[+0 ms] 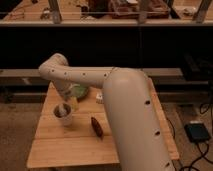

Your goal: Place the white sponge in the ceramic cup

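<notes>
Wooden plank table fills my view, with the smooth cream arm bending over it. My gripper sits right above the round ceramic cup; white sponge hidden there. A brown oblong thing lies right of the cup.

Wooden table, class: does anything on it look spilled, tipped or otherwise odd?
Nothing stands out. The ceramic cup stands upright on the wooden table, the dark brown object lies flat beside it, and the end effector hangs just above the cup.
</notes>
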`<state>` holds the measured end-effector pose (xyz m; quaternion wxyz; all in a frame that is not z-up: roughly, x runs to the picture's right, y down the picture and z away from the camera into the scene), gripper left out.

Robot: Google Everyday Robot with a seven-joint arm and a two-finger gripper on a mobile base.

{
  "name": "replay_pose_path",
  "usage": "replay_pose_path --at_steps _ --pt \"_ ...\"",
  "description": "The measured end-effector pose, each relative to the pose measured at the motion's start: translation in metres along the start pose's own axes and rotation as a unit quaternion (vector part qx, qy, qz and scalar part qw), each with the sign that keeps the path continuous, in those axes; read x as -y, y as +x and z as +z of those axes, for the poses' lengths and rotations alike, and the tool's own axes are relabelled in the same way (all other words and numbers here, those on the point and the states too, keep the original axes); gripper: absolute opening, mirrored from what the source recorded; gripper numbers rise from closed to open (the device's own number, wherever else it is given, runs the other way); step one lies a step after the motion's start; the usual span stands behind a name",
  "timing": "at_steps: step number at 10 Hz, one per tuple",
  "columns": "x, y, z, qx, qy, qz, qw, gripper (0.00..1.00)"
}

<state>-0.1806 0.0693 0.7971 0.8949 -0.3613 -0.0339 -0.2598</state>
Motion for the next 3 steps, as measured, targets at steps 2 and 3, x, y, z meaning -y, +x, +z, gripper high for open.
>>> replay_pose_path --at_steps 2,3 --pt "0.0004 0.001 0.0 0.0 0.001 -0.001 1.0 0.65" --pt "0.0009 0.0025 -0.0003 0.002 0.004 -0.001 1.0 0.75"
